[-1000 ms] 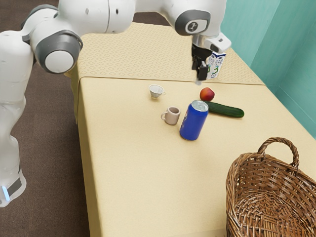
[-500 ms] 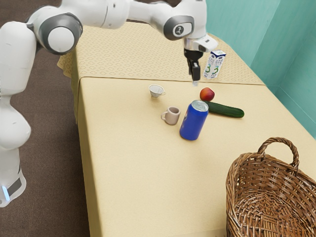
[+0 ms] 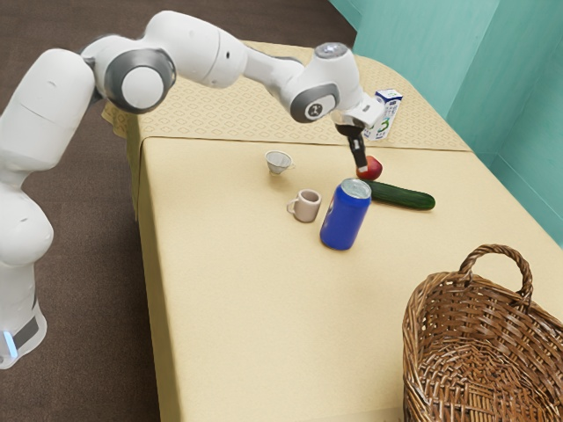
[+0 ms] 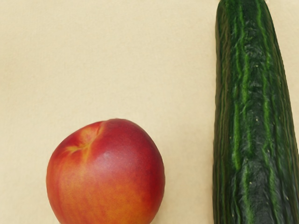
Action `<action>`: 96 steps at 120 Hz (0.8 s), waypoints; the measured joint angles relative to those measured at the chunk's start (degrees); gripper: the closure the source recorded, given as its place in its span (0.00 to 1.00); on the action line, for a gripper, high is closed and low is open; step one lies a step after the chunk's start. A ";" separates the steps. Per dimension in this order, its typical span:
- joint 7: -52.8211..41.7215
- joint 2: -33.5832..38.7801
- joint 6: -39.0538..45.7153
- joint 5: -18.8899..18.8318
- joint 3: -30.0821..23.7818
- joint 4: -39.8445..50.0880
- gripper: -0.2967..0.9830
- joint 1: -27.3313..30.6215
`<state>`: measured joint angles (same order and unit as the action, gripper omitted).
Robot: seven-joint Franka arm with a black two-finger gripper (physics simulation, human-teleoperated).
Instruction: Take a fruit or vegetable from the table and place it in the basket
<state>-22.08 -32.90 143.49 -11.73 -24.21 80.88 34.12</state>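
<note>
Nectarine (image 3: pixel 374 168) and cucumber (image 3: pixel 403 196) both lie on the worktop (image 3: pixel 237 299), just beside each other, and my wrist view shows a strip of pale cloth between them. I have the tool (image 3: pixel 361 167) low at the nectarine, its tip overlapping the fruit's edge in the exterior view; whether it touches the skin, I can't tell. Nor can I tell from here whether the tool stands wide or narrow. The nectarine's stem hollow shows in my wrist view, red on one side and orange below, with the cucumber's ridged green skin running alongside. The wicker basket (image 3: pixel 412 352) stands well apart from both, at the exterior view's lower right, its looped handle up. A blue can (image 3: pixel 345 216) stands upright near the cucumber, with a small mug (image 3: pixel 307 207) beside it, a little white cup (image 3: pixel 277 162) farther back and a carton (image 3: pixel 383 112) behind the nectarine.
</note>
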 joint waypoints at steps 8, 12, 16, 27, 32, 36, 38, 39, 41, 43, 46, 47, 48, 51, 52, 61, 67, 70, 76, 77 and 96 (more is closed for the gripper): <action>-0.14 -1.25 2.74 -0.20 -0.18 -0.39 0.25 0.50; -0.21 -2.02 4.05 -0.27 -0.42 -0.59 0.25 0.71; -0.28 -2.98 5.18 -0.33 -0.59 -1.05 0.25 0.82; -0.49 -5.46 7.48 -0.66 -2.31 -3.00 0.25 2.11; -0.58 -6.25 8.23 -0.95 -2.81 -3.35 0.25 2.89; -0.64 -6.92 8.73 -1.25 -3.21 -3.65 0.25 3.26; -0.67 -7.42 8.95 -1.39 -3.36 -3.90 0.25 3.37; -0.68 -7.68 9.06 -1.45 -3.44 -4.04 0.25 3.41; -0.71 -8.24 9.25 -1.56 -3.71 -4.36 0.25 3.49; -0.74 -8.90 9.43 -1.67 -4.00 -4.83 0.25 3.54; -0.78 -9.66 9.67 -1.80 -4.29 -5.43 0.25 3.57; -0.80 -9.84 9.75 -1.84 -4.36 -5.58 0.25 3.57; -0.81 -9.99 9.82 -1.89 -4.42 -5.71 0.25 3.58; -0.85 -10.37 10.02 -2.10 -4.59 -6.01 0.25 3.62; -0.86 -10.47 10.08 -2.18 -4.63 -6.08 0.25 3.63; -0.96 -11.54 10.53 -2.65 -4.78 -6.80 0.25 3.68; -1.03 -12.21 10.75 -2.86 -4.78 -7.15 0.25 3.68; -1.05 -12.54 10.84 -2.94 -4.78 -7.38 0.25 3.67; -1.11 -13.04 11.00 -3.18 -4.84 -7.77 0.25 3.67; -1.12 -13.11 11.02 -3.23 -4.84 -7.82 0.25 3.67; -1.26 -14.32 11.73 -4.74 -5.38 -8.77 0.39 3.64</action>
<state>-23.33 -47.22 155.22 -16.47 -29.59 72.11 37.77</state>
